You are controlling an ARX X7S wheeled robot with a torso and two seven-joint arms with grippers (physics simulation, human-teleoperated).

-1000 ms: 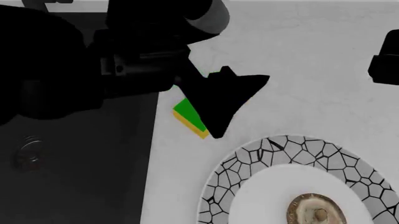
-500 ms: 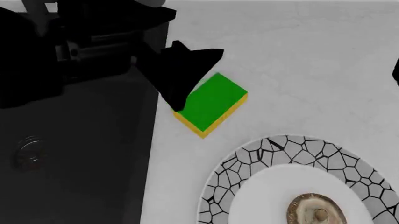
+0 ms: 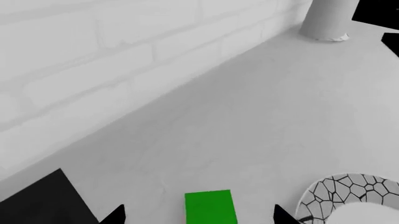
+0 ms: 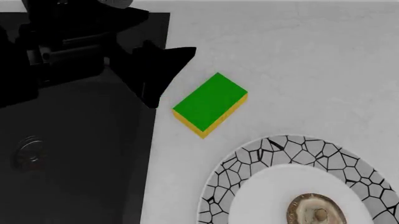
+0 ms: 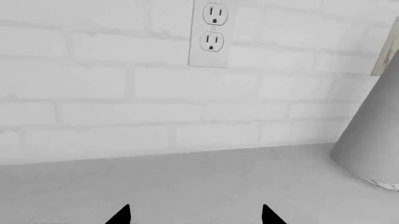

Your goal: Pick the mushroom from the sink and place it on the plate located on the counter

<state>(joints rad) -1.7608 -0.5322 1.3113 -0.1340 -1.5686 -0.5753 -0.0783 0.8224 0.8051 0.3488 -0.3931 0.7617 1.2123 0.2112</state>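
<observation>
On the white crackle-rimmed plate (image 4: 299,186), low on the pale stone-look worktop (image 4: 311,60), sits the small tan ringed mushroom (image 4: 317,213), so the placing looks done. Above the matte black sink (image 4: 74,177), the left claw (image 4: 153,70) hangs spread and empty beside a green-and-yellow sponge (image 4: 209,103); the right claw (image 5: 194,215) also gapes, holding nothing.

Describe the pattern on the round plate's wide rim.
Black crackle lines on the white plate; clearest in the head view.
</observation>
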